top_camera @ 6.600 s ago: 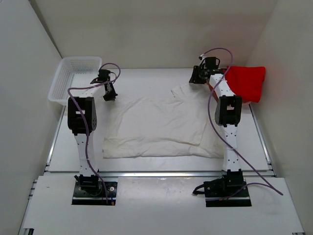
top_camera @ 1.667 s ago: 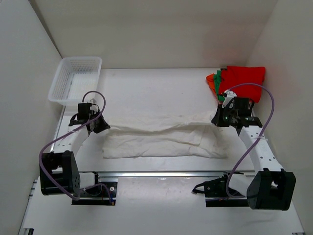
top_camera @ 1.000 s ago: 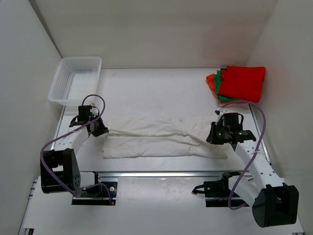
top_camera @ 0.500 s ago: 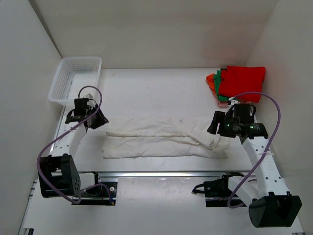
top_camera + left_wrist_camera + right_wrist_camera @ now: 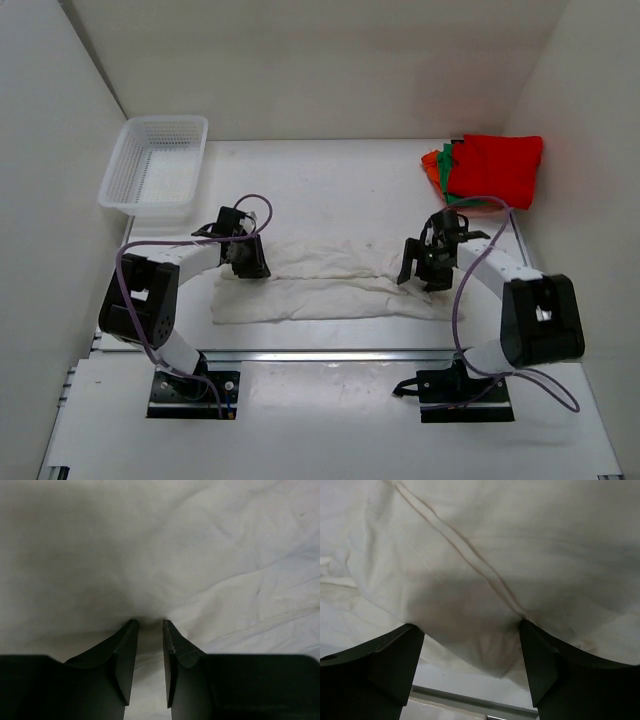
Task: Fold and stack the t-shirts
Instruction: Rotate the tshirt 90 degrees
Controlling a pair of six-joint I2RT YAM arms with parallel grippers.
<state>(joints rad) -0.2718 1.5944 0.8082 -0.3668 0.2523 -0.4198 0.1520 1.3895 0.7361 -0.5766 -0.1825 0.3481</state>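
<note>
Now that the white shirt (image 5: 330,285) lies as a folded band at lower centre, both arms have come inward to its ends. Our left gripper (image 5: 247,265) is nearly closed, not pinching the cloth, and the right gripper (image 5: 420,275) is wide open over it. We expect a crosswise fold next.

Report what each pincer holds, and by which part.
Left pincer is partly open over the white t-shirt near its left end, holding nothing. Right pincer is open over it, gripping nothing.
</note>
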